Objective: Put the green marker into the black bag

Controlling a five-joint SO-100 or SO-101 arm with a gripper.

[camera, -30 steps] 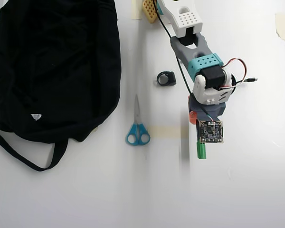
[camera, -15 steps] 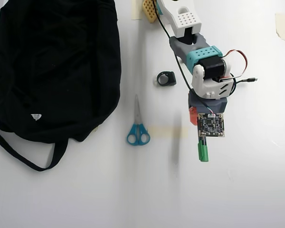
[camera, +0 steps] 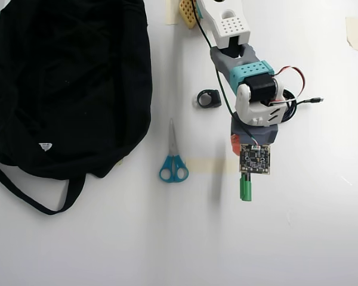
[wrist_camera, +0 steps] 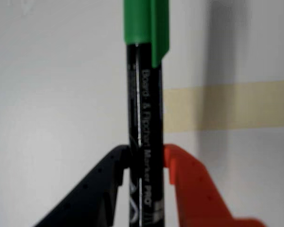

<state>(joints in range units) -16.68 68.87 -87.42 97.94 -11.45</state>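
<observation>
In the wrist view the green marker (wrist_camera: 144,142) stands straight up the frame, black barrel with white lettering and green cap at the top. My gripper (wrist_camera: 146,163) is shut on its barrel, black finger (wrist_camera: 102,184) on the left, orange finger (wrist_camera: 189,184) on the right. From overhead only the marker's green cap (camera: 246,189) pokes out below the wrist camera board, and my gripper (camera: 246,156) is mostly hidden under it. The marker hangs above the white table. The black bag (camera: 65,83) lies far to the left, apart from the arm.
Blue-handled scissors (camera: 173,156) lie between bag and arm. A small black ring-shaped object (camera: 208,98) sits near the arm's upper links. The bag's strap (camera: 33,193) loops out at lower left. A strip of tan tape (camera: 210,164) is stuck on the table.
The arm has swung slightly left with the marker in its grip; the green cap now sits a bit further left than half a second ago.
</observation>
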